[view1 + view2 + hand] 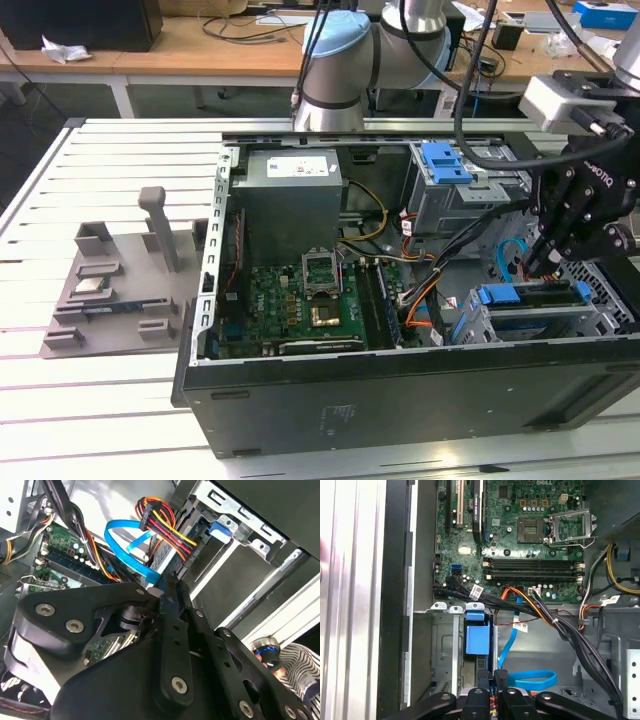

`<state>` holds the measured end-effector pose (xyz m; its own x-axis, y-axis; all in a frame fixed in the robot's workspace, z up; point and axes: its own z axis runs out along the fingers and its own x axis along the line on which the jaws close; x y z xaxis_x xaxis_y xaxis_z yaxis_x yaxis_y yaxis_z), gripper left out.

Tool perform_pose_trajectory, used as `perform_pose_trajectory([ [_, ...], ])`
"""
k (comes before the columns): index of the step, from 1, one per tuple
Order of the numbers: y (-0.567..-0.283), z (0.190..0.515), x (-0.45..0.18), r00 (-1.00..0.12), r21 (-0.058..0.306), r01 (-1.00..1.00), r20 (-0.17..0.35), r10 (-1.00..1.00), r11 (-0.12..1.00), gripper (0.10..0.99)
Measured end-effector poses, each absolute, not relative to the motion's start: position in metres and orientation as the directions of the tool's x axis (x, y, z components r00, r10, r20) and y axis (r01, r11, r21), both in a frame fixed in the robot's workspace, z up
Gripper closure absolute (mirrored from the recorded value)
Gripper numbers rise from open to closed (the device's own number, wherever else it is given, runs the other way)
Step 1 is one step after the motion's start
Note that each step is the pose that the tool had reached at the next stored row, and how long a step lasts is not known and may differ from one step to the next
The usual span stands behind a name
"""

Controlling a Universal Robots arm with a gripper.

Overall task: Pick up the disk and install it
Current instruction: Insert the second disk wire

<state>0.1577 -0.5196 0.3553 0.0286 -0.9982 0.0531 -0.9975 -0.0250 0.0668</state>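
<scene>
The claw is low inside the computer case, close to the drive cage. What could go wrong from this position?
1. The blue flat cable loops right beside the claw; it might snag or get pulled.
2. The red and yellow wire bundle lies close to the drive cage, so the blue-framed disk could pinch it there.

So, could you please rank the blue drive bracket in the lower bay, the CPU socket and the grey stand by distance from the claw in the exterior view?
From the claw:
1. Blue drive bracket, just below it in the case's lower bay.
2. CPU socket, on the motherboard, mid-case.
3. Grey stand, outside the case at the exterior view's left.
</scene>
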Motion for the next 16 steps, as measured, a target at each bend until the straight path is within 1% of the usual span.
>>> perform_pose_trajectory([
  [16,-0.525,0.339,0.165,0.029,0.067,-0.997,0.054,-0.998,-0.025,0.925],
])
